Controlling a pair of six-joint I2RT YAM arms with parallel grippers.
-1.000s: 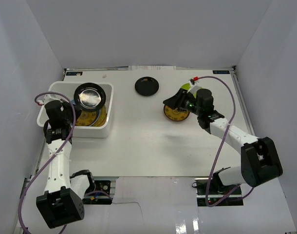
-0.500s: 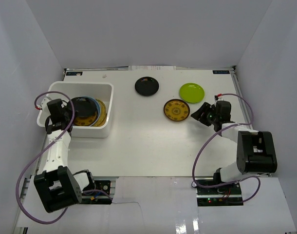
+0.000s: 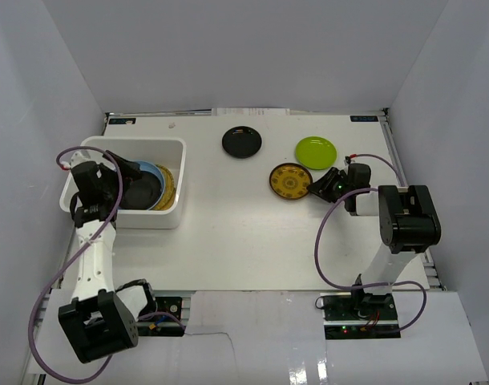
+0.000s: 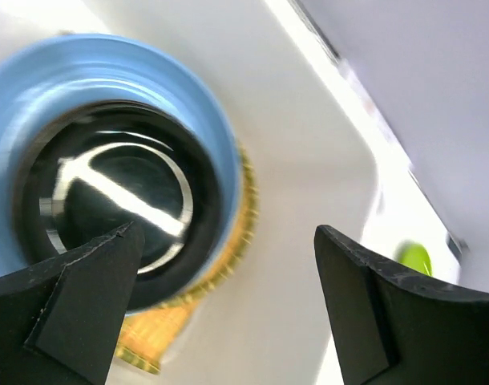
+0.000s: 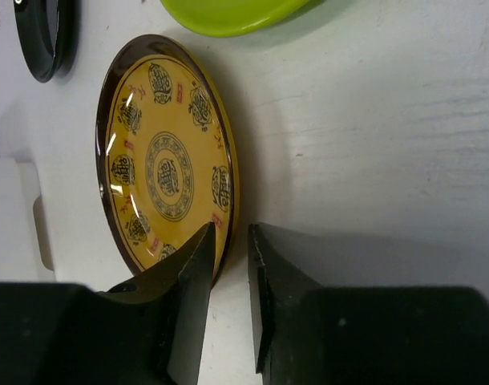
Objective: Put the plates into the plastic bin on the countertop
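Left wrist view: left gripper (image 4: 227, 233) had its jaws wide apart, released, above a glossy black plate (image 4: 108, 200) lying on the light blue plate (image 4: 36, 88) inside the plastic bin (image 3: 132, 142) by the countertop's (image 3: 244, 241) left edge. Jaws of right gripper (image 5: 231, 241) were pinched narrow at the yellow patterned plate's (image 5: 168, 176) rim; couldn't tell if clamped. Lime green plate (image 3: 316, 151) and second black plate (image 3: 241, 142) sat near the far edge.

A glossy black plate (image 4: 108, 200) is gleaming on a light blue plate (image 4: 222, 140) inside the white plastic bin (image 3: 173, 211). The yellow plate (image 5: 168, 172) is showing dark round motifs and a brown rim.
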